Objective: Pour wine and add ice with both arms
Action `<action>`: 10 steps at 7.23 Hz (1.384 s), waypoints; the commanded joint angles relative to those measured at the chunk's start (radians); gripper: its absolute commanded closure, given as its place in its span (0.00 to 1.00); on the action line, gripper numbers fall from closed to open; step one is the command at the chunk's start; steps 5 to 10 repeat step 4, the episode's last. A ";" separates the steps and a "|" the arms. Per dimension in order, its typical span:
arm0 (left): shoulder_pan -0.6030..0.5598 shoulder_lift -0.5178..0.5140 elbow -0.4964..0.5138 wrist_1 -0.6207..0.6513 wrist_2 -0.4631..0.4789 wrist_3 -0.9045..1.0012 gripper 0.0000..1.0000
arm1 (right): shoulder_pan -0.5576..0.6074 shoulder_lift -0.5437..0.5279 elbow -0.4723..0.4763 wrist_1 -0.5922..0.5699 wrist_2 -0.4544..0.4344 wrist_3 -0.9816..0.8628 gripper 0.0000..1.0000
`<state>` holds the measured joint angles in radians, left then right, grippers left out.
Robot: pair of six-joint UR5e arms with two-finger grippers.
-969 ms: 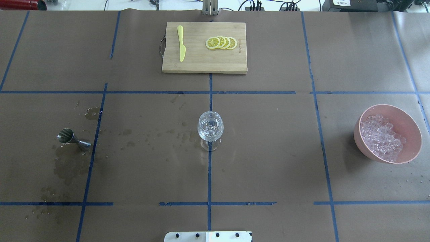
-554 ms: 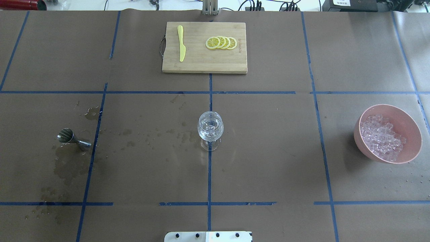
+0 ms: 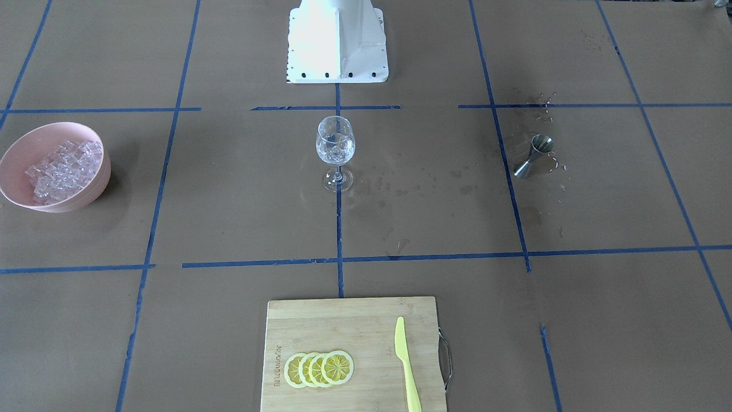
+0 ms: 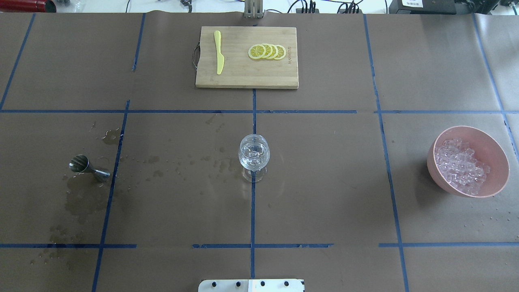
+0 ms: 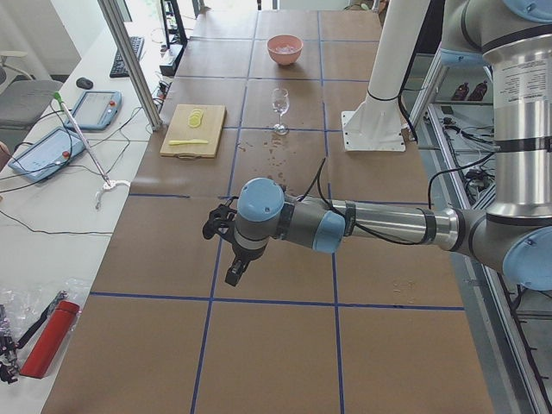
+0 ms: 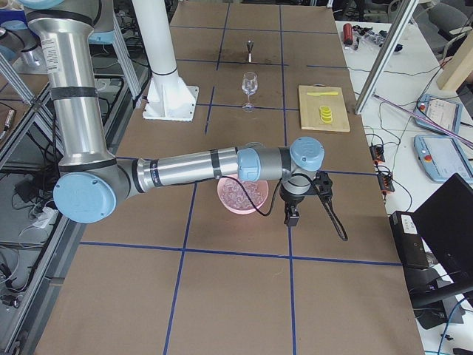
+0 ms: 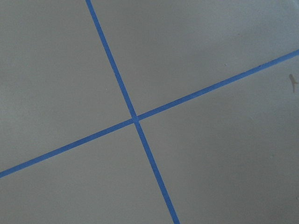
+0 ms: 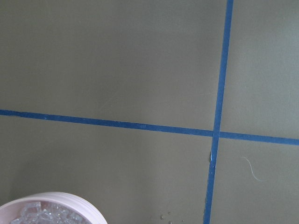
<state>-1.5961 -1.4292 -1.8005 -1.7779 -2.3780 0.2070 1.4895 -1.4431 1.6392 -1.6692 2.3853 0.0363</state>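
Ice [image 4: 460, 168], centre right, is best carried singly to the mid-frame wine glass [image 4: 254, 154]; left gripper [image 5: 233, 274] and right gripper [image 6: 293, 219] states cannot be told.

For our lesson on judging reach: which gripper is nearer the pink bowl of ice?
Right. The right gripper hangs just beside the bowl; the left gripper is at the opposite end of the table.

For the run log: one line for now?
clear stemmed wine glass: upright, centre | pink round bowl: clear ice cubes | steel jigger: amid wet marks | left gripper: over table | right gripper: beside bowl | grip: unreadable
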 commanded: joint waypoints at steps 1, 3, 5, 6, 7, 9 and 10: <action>-0.001 -0.003 -0.003 0.000 0.000 0.000 0.00 | 0.000 -0.003 -0.001 0.026 0.000 0.004 0.00; 0.001 -0.013 0.000 0.000 0.006 0.000 0.00 | 0.000 -0.002 0.004 0.026 0.000 0.004 0.00; 0.002 -0.014 0.001 0.000 0.006 0.000 0.00 | 0.000 -0.002 0.002 0.026 0.000 0.004 0.00; 0.002 -0.014 0.001 0.000 0.006 0.000 0.00 | 0.000 -0.002 0.002 0.026 0.000 0.004 0.00; 0.002 -0.014 0.001 0.000 0.006 0.000 0.00 | 0.000 -0.002 0.002 0.026 0.000 0.004 0.00; 0.002 -0.014 0.001 0.000 0.006 0.000 0.00 | 0.000 -0.002 0.002 0.026 0.000 0.004 0.00; 0.002 -0.014 0.001 0.000 0.006 0.000 0.00 | 0.000 -0.002 0.002 0.026 0.000 0.004 0.00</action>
